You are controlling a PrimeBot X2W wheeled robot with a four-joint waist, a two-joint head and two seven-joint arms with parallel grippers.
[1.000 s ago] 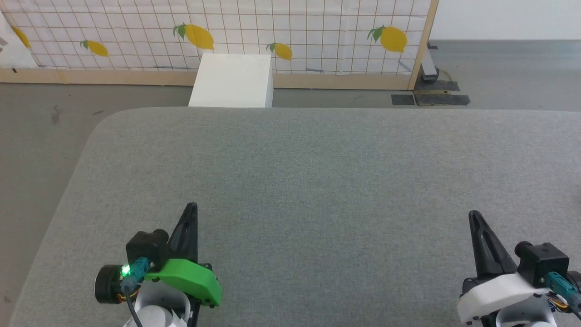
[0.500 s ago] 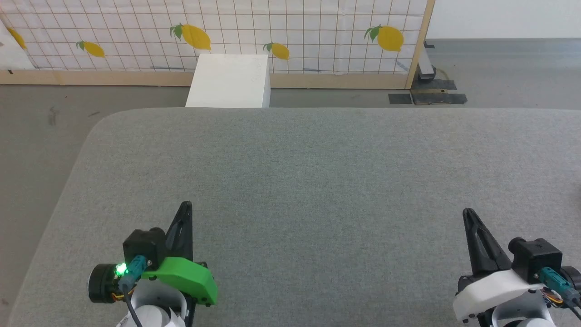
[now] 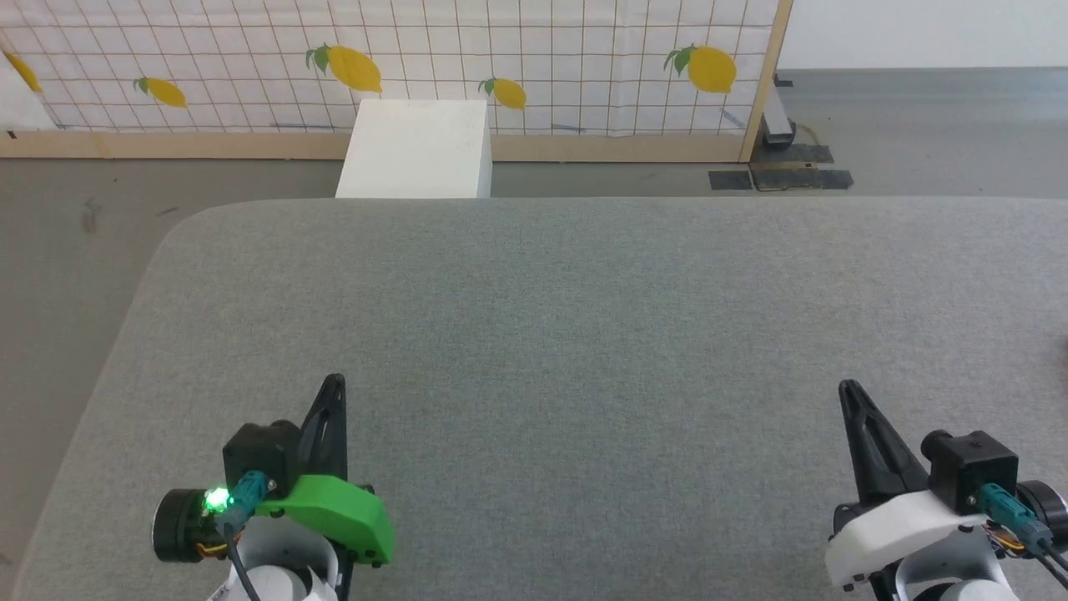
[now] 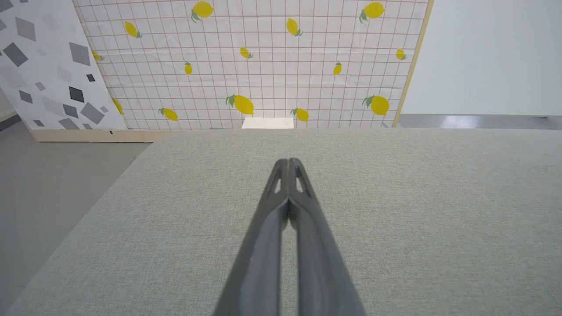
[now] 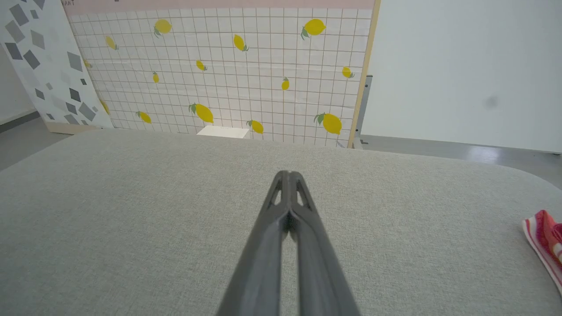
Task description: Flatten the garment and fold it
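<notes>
Left claw [image 4: 287, 161] and right claw [image 5: 287, 173] pressed together, empty. Garment [image 5: 543, 235] lies far right on the surface [image 5: 131, 197]; a careless reach could drag it off.

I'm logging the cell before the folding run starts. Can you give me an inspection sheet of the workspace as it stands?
Surface: grey fabric surface, flat, with rounded corners.
Job's things: garment, a red-and-white striped edge lying on the surface at the right border of the right wrist view; the rest is out of frame.
Clutter: nothing seen.
End effectors: left end effector and right end effector are both shut and empty, over the near part of the surface.
Cables: left wrist lead and right wrist lead, both with teal plugs, sit at the wrists.
Surroundings: lemon-print panel, white box beyond the far edge, grey floor.
</notes>
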